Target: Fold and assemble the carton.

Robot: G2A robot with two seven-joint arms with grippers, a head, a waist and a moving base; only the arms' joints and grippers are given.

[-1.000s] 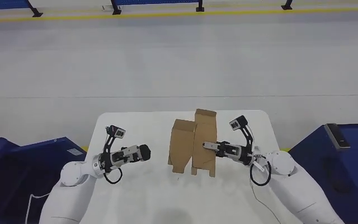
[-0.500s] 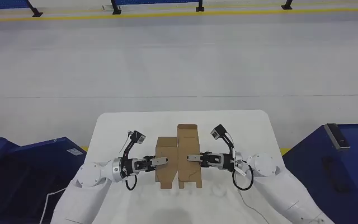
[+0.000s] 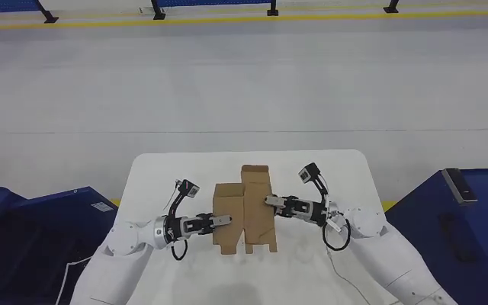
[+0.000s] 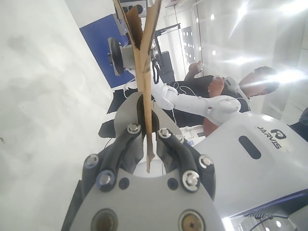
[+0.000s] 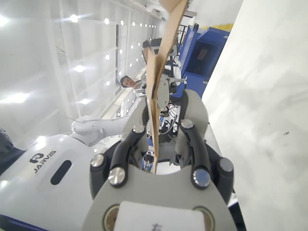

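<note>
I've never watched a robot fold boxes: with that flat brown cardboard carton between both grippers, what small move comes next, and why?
Probably the right gripper closes on the flat brown cardboard carton: the left gripper clamps its opposite edge, but one right finger stands clear of the cardboard.

- A white table (image 3: 168,175) with rounded corners stands on a pale grey floor (image 3: 244,84).
- A yellow line (image 3: 229,19) runs across the far floor, and a thin dark seam (image 3: 114,133) crosses it nearer the table.
- Dark stand feet (image 3: 158,13) rest beside the yellow line, under a blue barrier (image 3: 213,2).
- Blue units flank the table, one on the left (image 3: 46,221) and one on the right (image 3: 442,206); the right one carries a dark device (image 3: 460,184).
- Bright ceiling lights (image 4: 243,8) glare overhead.
- Rows of small round lights (image 5: 134,26) dot the white panelled ceiling (image 5: 91,49).
</note>
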